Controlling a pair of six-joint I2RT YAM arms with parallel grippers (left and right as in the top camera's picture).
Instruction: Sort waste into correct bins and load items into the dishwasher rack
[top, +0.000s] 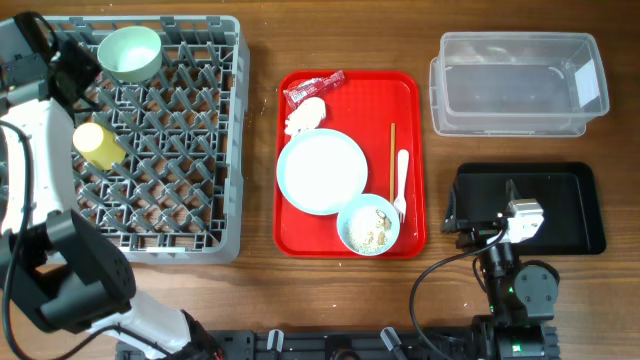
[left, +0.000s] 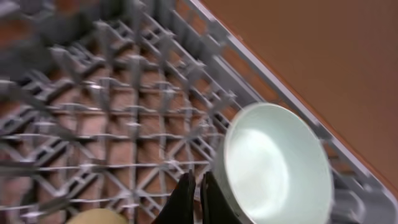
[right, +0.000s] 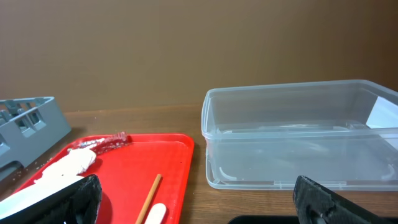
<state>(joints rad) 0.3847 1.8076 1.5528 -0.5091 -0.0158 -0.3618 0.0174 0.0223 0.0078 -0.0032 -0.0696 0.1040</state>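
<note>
Left hand (left: 198, 190) closed, empty, just beside green bowl (left: 273, 165) in rack (left: 112, 118); a careless swing could knock it loose. Right hand (right: 196, 208) spread wide, empty.

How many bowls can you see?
2. The light green bowl sits at the back edge of the grey rack; the pale blue bowl, with food scraps inside, sits on the red tray. None seems hidden.

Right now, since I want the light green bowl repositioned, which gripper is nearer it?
Left. The left gripper, shut, hangs over the dishwasher rack right beside the light green bowl; the right gripper, open, is far across the table over the black tray.
</note>
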